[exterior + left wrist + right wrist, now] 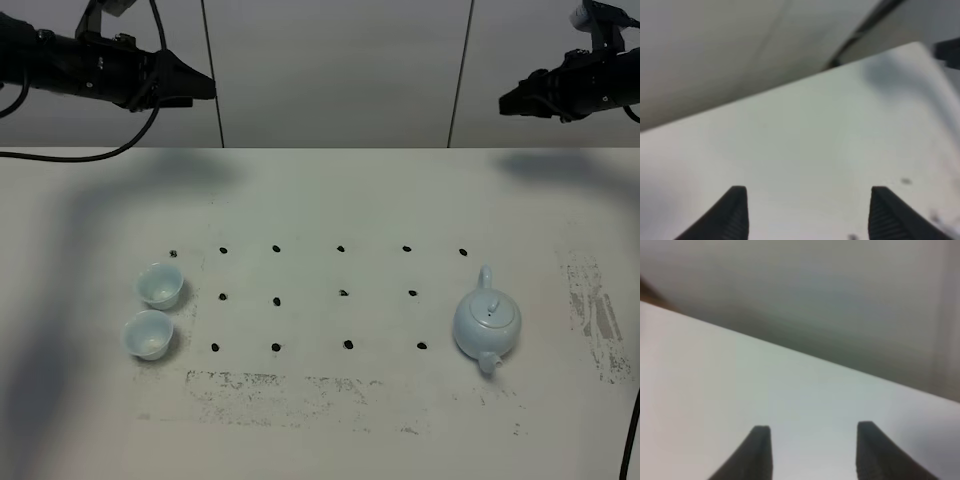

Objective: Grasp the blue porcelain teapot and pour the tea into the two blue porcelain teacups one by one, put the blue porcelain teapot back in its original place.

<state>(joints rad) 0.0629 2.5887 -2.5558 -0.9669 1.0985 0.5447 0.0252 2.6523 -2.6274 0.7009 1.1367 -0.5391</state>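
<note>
The blue porcelain teapot (487, 325) stands on the right side of the white table, lid on, spout toward the front edge. The two blue porcelain teacups (160, 285) (148, 334) sit upright side by side at the left; no tea shows in them. My left gripper (205, 88) hangs high over the table's back left, far from the cups. In the left wrist view this gripper (807, 210) is open with nothing between its fingers. My right gripper (508, 101) hovers high at the back right, well behind the teapot. Its wrist view shows the gripper (812, 450) open and empty.
A grid of small black dots (343, 294) marks the middle of the table (330, 200). Scuffed grey patches lie near the front (290, 390) and along the right edge (595, 310). A grey wall rises behind the table.
</note>
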